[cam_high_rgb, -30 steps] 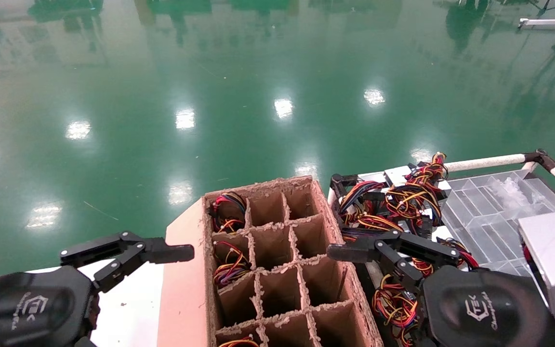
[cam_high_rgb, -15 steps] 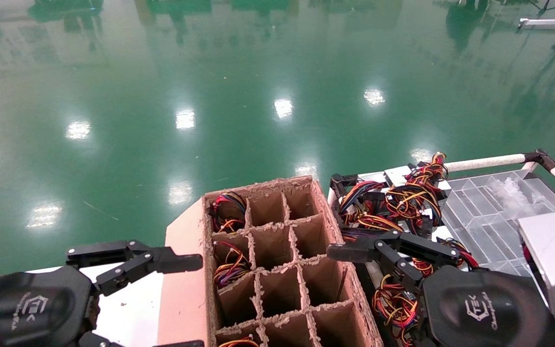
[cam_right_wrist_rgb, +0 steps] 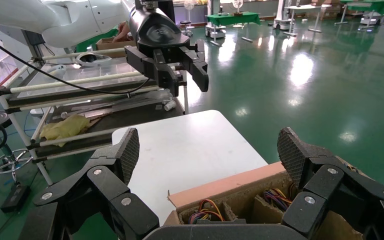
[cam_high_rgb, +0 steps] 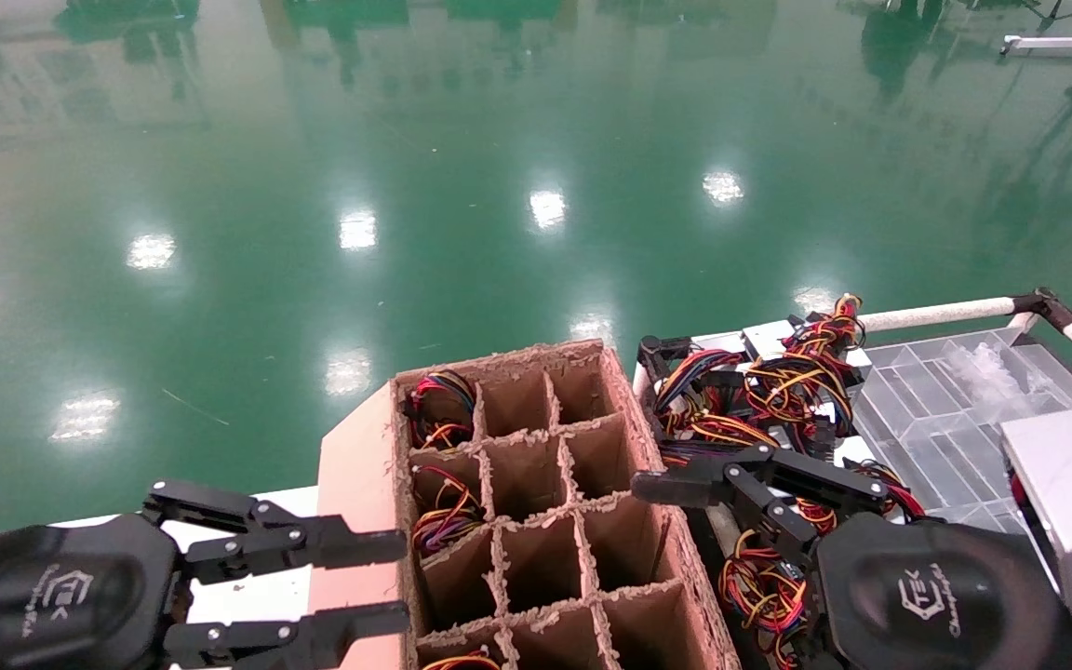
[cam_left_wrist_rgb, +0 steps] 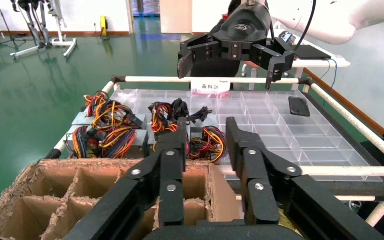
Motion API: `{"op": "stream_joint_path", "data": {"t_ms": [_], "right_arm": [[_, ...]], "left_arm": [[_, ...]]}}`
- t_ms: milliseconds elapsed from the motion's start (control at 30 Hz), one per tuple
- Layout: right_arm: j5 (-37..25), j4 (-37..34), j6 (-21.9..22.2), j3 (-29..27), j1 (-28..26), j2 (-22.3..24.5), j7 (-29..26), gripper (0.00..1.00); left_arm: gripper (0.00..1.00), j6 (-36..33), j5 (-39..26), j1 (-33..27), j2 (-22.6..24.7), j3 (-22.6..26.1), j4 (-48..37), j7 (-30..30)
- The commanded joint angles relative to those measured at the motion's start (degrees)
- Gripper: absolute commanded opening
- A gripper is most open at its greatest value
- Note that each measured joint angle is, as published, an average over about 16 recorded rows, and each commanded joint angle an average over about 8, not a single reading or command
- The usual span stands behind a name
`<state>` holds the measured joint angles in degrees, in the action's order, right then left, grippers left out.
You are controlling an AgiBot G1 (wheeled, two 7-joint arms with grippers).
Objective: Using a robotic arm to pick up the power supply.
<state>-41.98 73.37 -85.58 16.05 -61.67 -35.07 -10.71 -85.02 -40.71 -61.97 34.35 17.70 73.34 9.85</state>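
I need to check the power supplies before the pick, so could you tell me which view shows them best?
The left wrist view: the power supplies lie partly behind the left gripper's fingers, grey cases and wires visible. The head view partly hides them behind the right gripper; the right wrist view misses them.

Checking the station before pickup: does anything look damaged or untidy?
Yes. The cardboard box has ragged, crumbling divider edges, and the power supplies beside it lie in a tangled heap of wires in the clear tray.

A small white sign (cam_left_wrist_rgb: 210, 86) on the rail has black words, maybe "备料区". Each pincer, left pincer (cam_high_rgb: 364, 582) and right pincer (cam_high_rgb: 676, 487), carries a white logo reading "TEK".
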Motion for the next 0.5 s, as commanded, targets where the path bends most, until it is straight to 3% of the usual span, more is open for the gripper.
{"op": "stream_joint_path", "data": {"t_ms": [33,200,333,400,500], "right_arm": [[0.03,0.02,-0.03,-0.01,0.01,0.02,-0.01,1.0],[-0.86,-0.13,0.48,0.29,-0.26,-0.3,0.15,1.0],[-5.03,-0.78,2.49,1.83,-2.1,-2.08,0.66,1.0],[-7.95,-1.62,3.88,3.08,-3.83,-3.89,0.87,1.0],[-12.61,-3.61,5.97,5.29,-7.02,-7.44,1.22,1.0]], "left_arm": [[0.0,0.0,0.0,0.0,0.0,0.0,0.0,0.0],[0.0,0.0,0.0,0.0,0.0,0.0,-0.01,0.0],[0.02,-0.01,0.0,-0.01,0.0,0.01,-0.02,-0.01],[0.18,-0.01,0.01,-0.02,0.0,0.02,-0.03,-0.02],[0.55,-0.02,0.01,-0.02,0.0,0.03,-0.04,-0.02]]}}
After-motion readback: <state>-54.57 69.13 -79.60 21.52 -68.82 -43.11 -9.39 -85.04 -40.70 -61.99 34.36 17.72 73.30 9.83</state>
